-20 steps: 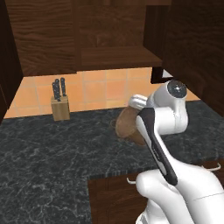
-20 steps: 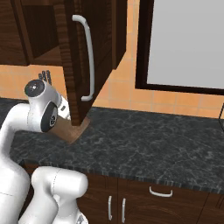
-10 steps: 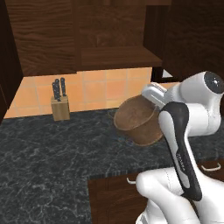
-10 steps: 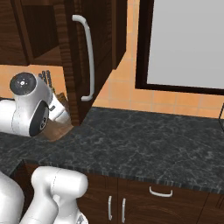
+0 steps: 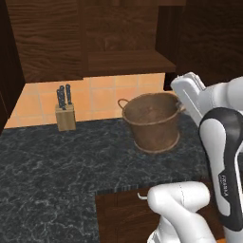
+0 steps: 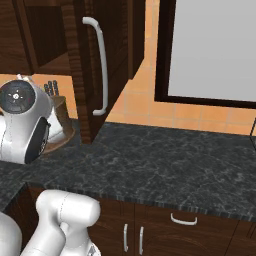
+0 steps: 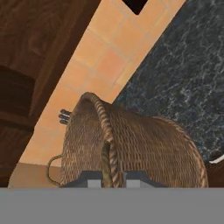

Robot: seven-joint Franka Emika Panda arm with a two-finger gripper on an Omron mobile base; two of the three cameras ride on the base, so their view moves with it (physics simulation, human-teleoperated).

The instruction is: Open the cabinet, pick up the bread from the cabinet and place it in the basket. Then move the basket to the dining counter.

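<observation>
The round brown woven basket is upright on or just above the black granite worktop, below the open cabinet. My gripper is at its right rim. In the hand view the gripper is shut on the rim of the basket, one finger on each side. The cabinet door stands swung open, its silver bar handle facing out. A sliver of the basket peeks out behind my arm. The bread is hidden, and the dining counter is out of view.
A knife block stands against the orange tiled wall left of the basket. A low dark cupboard with a hook handle lies below the worktop's front edge. A dark-framed grey panel fills the wall to the right.
My arm has swung to the right and risen. The basket, held by its rim, came out from behind the arm, tilted halfway through, and now hangs nearly upright.
</observation>
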